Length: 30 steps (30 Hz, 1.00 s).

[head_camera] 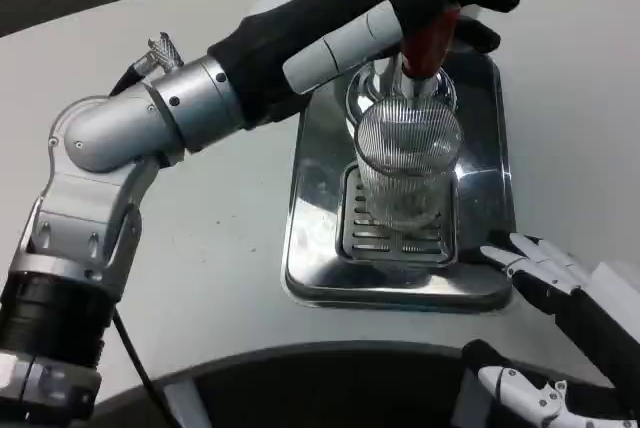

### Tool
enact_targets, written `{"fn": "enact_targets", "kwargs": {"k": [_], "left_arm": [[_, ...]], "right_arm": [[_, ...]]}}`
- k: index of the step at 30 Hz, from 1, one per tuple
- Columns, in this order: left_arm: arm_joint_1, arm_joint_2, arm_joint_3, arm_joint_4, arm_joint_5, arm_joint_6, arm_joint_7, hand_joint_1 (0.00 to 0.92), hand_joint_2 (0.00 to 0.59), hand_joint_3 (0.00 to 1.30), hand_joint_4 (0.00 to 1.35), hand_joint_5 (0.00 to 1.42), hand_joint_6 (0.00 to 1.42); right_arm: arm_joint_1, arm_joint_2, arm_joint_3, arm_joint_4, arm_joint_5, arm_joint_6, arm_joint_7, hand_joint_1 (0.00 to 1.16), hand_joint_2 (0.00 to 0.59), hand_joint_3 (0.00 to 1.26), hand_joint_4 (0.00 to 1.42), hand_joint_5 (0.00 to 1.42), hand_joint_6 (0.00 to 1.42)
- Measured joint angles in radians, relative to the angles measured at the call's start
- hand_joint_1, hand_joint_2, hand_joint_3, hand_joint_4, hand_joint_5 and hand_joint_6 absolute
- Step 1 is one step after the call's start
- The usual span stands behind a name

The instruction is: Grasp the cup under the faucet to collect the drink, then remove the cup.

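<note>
Left arm reaches across the white table (200, 248) from lower left, forearm angled up and right, left hand (420, 8) over the top of the dispenser with fingers stretched out past the red faucet handle (430, 38). One ribbed clear cup (408, 163) stands upright on the grille of the single steel drip tray (310, 188), directly beneath the faucet. Right hand (560, 288) sits low at the tray's near right corner, fingers spread apart, holding nothing, clear of the cup.
</note>
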Motion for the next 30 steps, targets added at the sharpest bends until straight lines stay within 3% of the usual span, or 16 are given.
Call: {"fn": "enact_targets", "kwargs": {"k": [12,30], "left_arm": [[0.0,0.012,-0.02,0.002,0.042,-0.057,-0.004,0.0,0.005,0.1,0.0,0.11,0.11],[0.0,0.046,-0.069,0.001,0.08,-0.137,-0.004,0.0,0.003,0.08,0.0,0.07,0.09]], "right_arm": [[-0.005,0.007,0.001,0.002,0.0,0.002,0.0,0.34,0.416,0.15,0.02,0.0,0.0],[-0.018,0.01,0.002,0.01,0.004,0.007,0.0,0.34,0.416,0.15,0.02,0.0,0.0]]}}
